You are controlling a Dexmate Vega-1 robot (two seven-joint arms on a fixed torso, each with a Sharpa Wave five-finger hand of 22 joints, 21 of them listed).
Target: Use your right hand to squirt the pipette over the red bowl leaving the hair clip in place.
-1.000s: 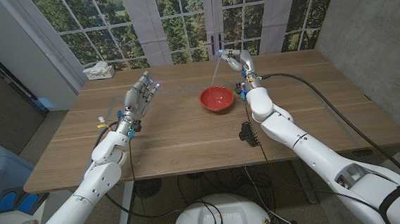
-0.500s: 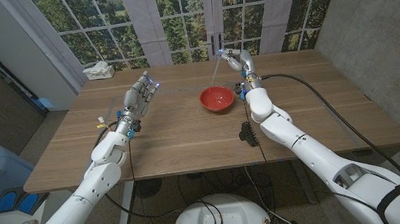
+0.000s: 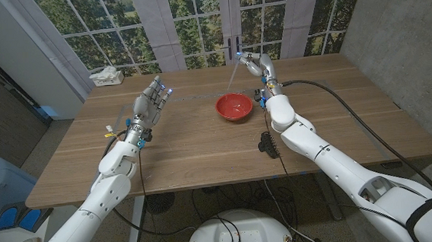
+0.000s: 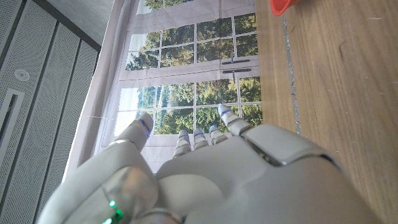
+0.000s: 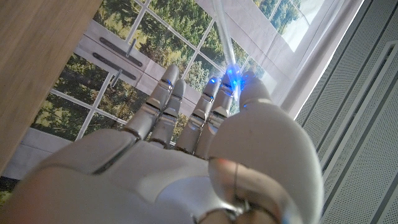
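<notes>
Pinching the pipette above the red bowl, right robot hand; left robot hand empty, fingers apart; no legible writing

clear thin plastic pipette: tilted, tip down above bowl | round red bowl: upright on table | black hair clip: near front table edge

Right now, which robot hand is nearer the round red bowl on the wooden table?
Right. The right robot hand is raised just beyond the round red bowl, holding the clear thin pipette angled down toward it. The left robot hand is raised far off to the bowl's left, holding nothing.
</notes>
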